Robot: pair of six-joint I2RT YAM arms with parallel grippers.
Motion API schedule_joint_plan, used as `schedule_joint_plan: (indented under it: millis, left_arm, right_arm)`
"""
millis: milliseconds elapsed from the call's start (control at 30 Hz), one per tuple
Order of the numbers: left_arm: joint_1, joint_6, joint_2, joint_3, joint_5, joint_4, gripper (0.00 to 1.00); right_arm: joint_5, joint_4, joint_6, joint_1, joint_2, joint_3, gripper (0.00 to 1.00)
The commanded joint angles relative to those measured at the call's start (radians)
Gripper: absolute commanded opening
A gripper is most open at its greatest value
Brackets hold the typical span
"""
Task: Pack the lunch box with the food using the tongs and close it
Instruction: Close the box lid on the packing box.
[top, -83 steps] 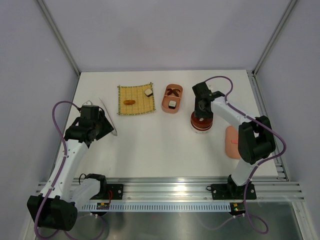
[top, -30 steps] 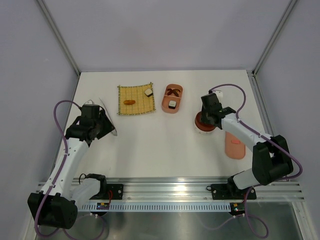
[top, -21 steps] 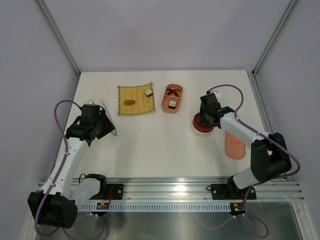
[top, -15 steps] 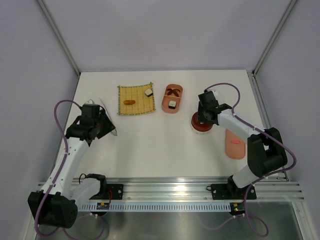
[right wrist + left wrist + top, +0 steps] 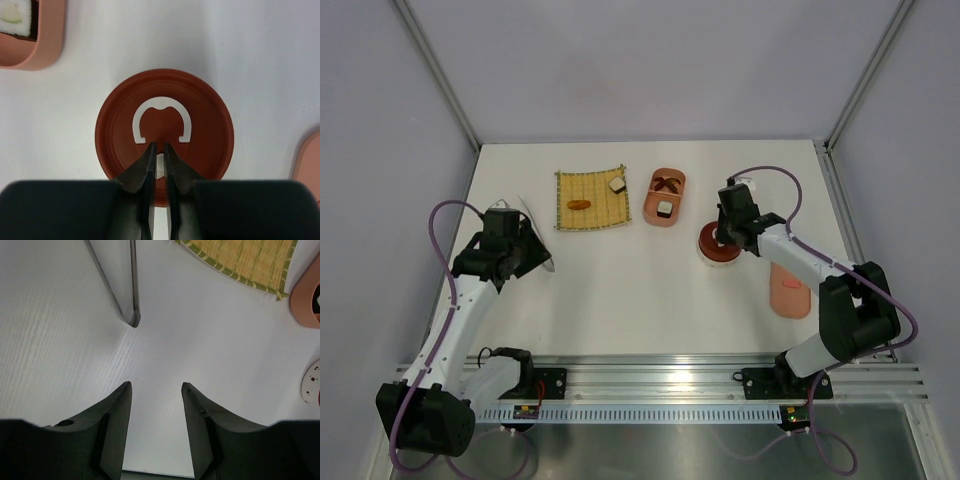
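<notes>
From above, one pink lunch box (image 5: 651,210) holds two food pieces (image 5: 664,208); two more lie on the yellow mat (image 5: 595,216). Left wrist: the left gripper (image 5: 155,386) stands apart and empty, with the tongs (image 5: 131,315) on the table ahead. Right wrist: the right gripper (image 5: 158,146) has narrowed almost together over the round red lid (image 5: 210,125); whether it pinches anything, I cannot tell.

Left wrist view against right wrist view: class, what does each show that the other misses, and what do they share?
Only left wrist: the tongs, a corner of the yellow mat, the left claw open. Only right wrist: a round red lid with the right claw almost shut over it, a sushi piece. Both: the rim of the pink lunch box and the white table.
</notes>
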Motion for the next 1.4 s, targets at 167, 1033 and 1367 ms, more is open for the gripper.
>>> schedule_joint_plan:
  millis: [167,1033,1367]
  left_arm:
    - [0.005,0.009,-0.020,-0.013,0.014,0.025,0.48]
    - [0.005,0.004,-0.021,-0.021,0.021,0.025,0.48]
    - [0.005,0.009,-0.026,-0.016,0.019,0.024,0.48]
  right_arm:
    - [0.046,-0.045,0.024,0.023,-0.062,0.036,0.22]
    - [0.012,-0.254,0.044,0.023,-0.112,0.151,0.29]
    - [-0.112,-0.234,0.095,0.025,0.034,0.021,0.27]
